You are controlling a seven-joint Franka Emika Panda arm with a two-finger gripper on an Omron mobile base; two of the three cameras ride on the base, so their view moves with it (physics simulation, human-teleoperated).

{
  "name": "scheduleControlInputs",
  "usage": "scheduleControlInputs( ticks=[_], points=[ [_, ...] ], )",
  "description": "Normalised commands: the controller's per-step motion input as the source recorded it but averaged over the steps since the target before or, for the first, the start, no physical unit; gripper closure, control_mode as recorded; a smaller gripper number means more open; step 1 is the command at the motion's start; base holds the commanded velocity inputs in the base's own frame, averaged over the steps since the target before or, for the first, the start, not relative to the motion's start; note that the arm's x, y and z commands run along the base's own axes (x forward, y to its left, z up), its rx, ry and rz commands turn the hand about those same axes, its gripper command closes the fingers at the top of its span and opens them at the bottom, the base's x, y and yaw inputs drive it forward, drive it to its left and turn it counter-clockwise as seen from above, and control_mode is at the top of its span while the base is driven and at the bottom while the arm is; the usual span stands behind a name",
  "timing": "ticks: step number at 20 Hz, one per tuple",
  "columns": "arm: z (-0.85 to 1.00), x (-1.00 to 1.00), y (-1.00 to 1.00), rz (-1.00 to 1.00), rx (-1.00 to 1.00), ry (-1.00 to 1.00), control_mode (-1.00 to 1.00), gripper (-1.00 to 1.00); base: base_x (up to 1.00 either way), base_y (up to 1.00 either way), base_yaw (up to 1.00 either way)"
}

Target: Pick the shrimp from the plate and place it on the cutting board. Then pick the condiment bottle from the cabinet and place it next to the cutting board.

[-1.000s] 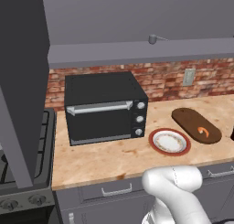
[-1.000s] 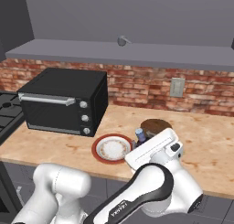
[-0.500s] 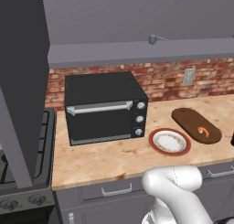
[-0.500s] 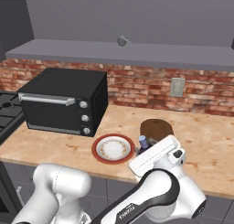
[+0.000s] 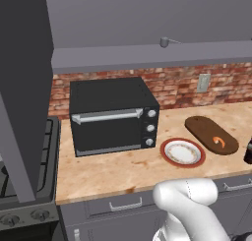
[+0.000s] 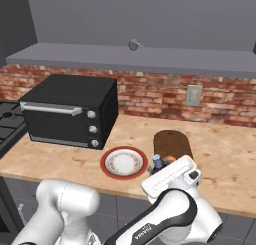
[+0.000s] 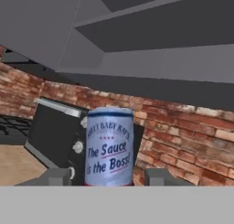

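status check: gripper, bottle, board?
Gripper shut on dark blue-capped condiment bottle. Orange shrimp on dark oblong cutting board. Nothing blocking.

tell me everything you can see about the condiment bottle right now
The condiment bottle stands upright between the tool's two fingertips, close to the hand camera. Its pale label reads "The Sauce is the Boss!" in blue script, with smaller print arched above. In the right base view its pale blue cap and dark neck poke up behind the white hand, just in front of the cutting board and right of the plate. Whether its base touches the counter is hidden.
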Motion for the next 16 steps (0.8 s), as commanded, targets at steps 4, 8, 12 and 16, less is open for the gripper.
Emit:
scheduleControlInputs(
  ticks=[4, 8, 12, 16],
  points=[
    [-0.19, 0.12, -0.11, 0.00, 0.09, 0.06, -1.00, 1.00, 0.00, 0.00, 0.00],
    [-0.17, 0.12, -0.16, 0.00, 0.09, 0.05, -1.00, 1.00, 0.00, 0.00, 0.00],
    [-0.17, 0.12, -0.16, 0.00, 0.08, 0.04, -1.00, 1.00, 0.00, 0.00, 0.00],
    [-0.16, 0.06, -0.16, 0.00, 0.04, 0.00, -1.00, 1.00, 0.00, 0.00, 0.00]
  ],
)
